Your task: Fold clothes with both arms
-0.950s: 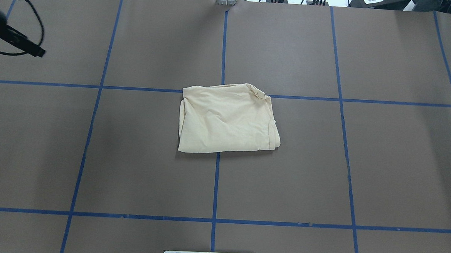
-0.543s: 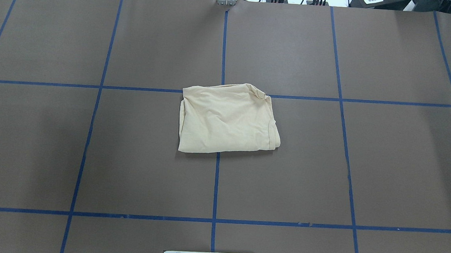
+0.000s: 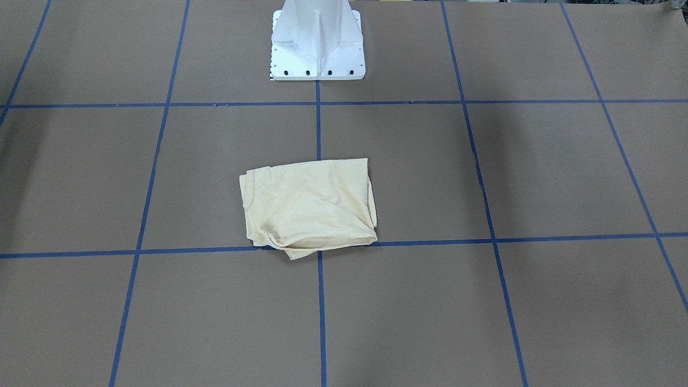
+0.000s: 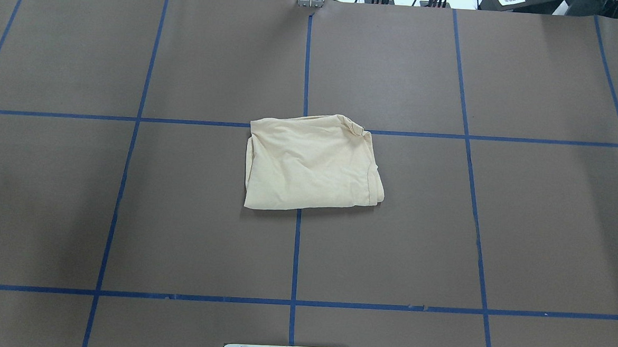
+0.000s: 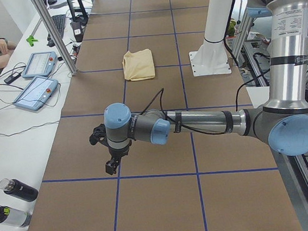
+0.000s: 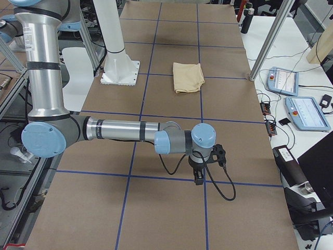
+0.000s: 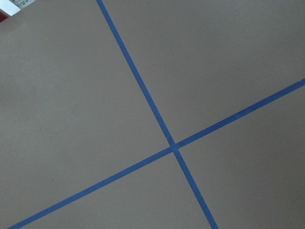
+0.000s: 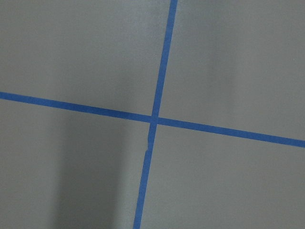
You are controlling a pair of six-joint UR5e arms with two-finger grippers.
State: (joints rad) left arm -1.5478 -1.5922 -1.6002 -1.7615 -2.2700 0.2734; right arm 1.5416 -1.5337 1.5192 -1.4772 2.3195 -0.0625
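A pale cream-yellow T-shirt [image 4: 312, 163] is shown folded into a compact, slightly rumpled packet at the middle of a brown bench [image 4: 496, 231], laid across a crossing of the blue tape lines [image 4: 306, 62] and well forward of the white pedestal [image 3: 317, 43]. No print is visible on the side facing up. The packet is wider than it is deep, so its long axis runs side to side along the bench, from one arm's end toward the other's.

Neither arm is seen in the overhead or front views. In the side views the left arm [image 5: 198, 123] and the right arm [image 6: 119, 130] are each stretched low over the bench at their own ends, with the left tool [image 5: 113, 164] and the right tool [image 6: 199, 176] pointed downward, well apart from the shirt. From each tool the shirt lies inward, toward the bench centre — neither arm is clearly the nearer. Whether either tool is spread or pressed together cannot be told; the wrist views show only bare bench and tape.

Against the overhead view of a second ago, the left tool is gone from the far left corner — the shirt itself is unchanged. The folding is judged complete, or nearly so.
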